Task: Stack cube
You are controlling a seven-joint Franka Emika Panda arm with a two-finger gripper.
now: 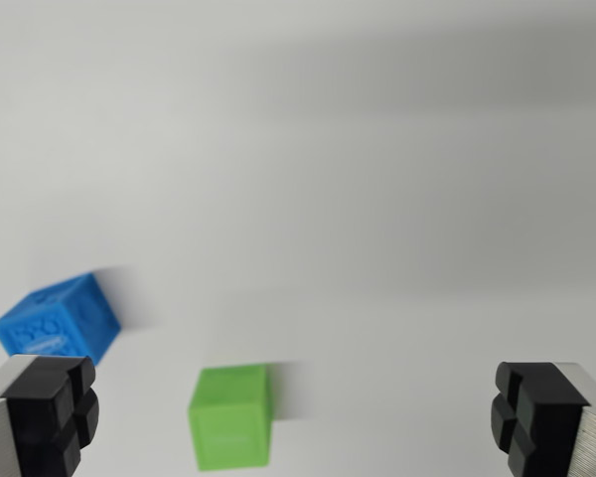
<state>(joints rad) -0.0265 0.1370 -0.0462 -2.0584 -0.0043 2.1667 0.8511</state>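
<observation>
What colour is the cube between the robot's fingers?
Green. The cube shows only in the wrist view, low down, between the open gripper fingers.

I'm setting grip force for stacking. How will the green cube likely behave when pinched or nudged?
The green cube looks like rigid plastic, so it probably won't deform. Its flat faces suggest sliding, not rolling. It seems small between the open gripper fingers, so it is likely light.

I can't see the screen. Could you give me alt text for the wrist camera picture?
Seen from the robot's wrist, a green cube and a blue cube sit apart on a plain white table, the blue one further toward the wrist view's left. The open gripper frames the bottom corners with its black fingertips, holding nothing. The picture is slightly blurred.
</observation>
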